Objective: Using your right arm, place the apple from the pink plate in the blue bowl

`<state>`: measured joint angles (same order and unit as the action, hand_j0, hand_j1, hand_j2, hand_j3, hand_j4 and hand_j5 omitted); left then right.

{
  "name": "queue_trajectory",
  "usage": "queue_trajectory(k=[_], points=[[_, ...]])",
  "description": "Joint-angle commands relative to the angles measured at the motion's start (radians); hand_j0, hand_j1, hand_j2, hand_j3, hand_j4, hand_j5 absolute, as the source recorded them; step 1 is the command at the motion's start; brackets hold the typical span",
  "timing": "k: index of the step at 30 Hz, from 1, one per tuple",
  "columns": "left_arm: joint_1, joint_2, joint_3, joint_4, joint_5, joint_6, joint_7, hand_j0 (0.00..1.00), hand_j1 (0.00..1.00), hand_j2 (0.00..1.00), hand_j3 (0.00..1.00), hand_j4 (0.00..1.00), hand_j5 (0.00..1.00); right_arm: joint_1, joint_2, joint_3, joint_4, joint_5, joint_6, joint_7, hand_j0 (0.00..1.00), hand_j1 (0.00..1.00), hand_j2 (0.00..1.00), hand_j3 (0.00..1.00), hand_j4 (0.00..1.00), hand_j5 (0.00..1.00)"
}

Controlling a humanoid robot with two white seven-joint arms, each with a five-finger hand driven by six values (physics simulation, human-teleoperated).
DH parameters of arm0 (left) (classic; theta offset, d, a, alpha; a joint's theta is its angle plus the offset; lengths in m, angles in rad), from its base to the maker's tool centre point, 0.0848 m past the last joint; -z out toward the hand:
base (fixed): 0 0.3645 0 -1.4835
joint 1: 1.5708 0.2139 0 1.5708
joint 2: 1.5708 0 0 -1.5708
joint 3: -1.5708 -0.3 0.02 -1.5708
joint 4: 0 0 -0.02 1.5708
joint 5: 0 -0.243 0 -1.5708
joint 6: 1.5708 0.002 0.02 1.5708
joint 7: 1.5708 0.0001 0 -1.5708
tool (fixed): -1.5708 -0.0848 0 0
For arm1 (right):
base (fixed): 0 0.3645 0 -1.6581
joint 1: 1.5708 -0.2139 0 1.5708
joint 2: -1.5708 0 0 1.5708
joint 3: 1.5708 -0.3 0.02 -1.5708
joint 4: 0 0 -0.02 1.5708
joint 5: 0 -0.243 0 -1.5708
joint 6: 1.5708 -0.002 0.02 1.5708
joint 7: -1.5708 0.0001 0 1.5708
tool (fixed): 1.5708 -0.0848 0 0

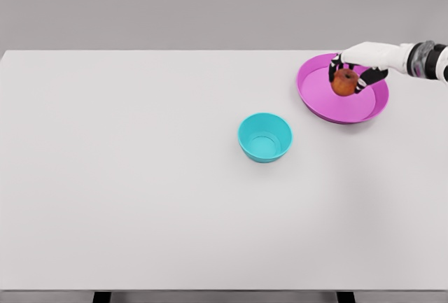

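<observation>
Head view: a broad white surface [140, 198] fills most of the frame, with a plain grey wall behind it and two dark legs just showing at the bottom edge. At the upper right of the surface lies the pink plate [322, 103], a shallow round dish with a raised rim, tilted slightly in perspective toward the camera. Left of and nearer than the plate, well apart from it, stands the blue bowl [264, 137], upright, turquoise in tone, nothing inside it. The right arm [420, 58], white with a dark and grey wrist joint, enters from the right edge and reaches leftward over the far part of the plate. Its right hand [364, 61] sits above and around the apple [344, 83]. The dark-tipped fingers [333, 69] are curled down on both sides of the fruit and clamped on it. The apple, red-orange and round, is within the plate's outline, near its middle; whether it rests on the plate or is lifted off cannot be told. The left arm is out of view.
</observation>
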<state>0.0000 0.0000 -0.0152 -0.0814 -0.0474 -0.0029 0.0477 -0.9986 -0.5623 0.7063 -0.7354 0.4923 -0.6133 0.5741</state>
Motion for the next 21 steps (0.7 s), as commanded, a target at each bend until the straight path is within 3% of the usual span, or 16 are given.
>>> queue_trajectory(k=[1,4,11,16,21], points=[[0.000,0.000,0.000,0.000,0.000,0.000,0.000,1.00,1.00,1.00,1.00,1.00,1.00,0.000,-0.002,-0.005,-0.019,-0.006,0.002,0.000,0.49,0.49,0.49,0.49,0.49,0.49],[0.000,0.000,0.000,0.000,0.000,0.000,0.000,1.00,1.00,1.00,1.00,1.00,1.00,0.000,-0.010,-0.005,-0.038,-0.006,0.002,0.000,0.49,0.49,0.49,0.49,0.49,0.49],[0.000,0.000,0.000,0.000,0.000,0.000,0.000,1.00,1.00,1.00,1.00,1.00,1.00,0.018,-0.047,-0.005,-0.179,-0.006,0.002,0.000,0.49,0.49,0.49,0.49,0.49,0.49],[0.000,0.000,0.000,0.000,0.000,0.000,0.000,1.00,1.00,1.00,1.00,1.00,1.00,0.020,-0.047,-0.005,-0.202,-0.008,0.002,0.000,0.49,0.49,0.49,0.49,0.49,0.49],[0.000,0.000,0.000,0.000,0.000,0.000,0.000,1.00,1.00,1.00,1.00,1.00,1.00,0.038,-0.048,-0.005,-0.274,-0.008,0.002,0.000,0.49,0.49,0.49,0.49,0.49,0.49]])
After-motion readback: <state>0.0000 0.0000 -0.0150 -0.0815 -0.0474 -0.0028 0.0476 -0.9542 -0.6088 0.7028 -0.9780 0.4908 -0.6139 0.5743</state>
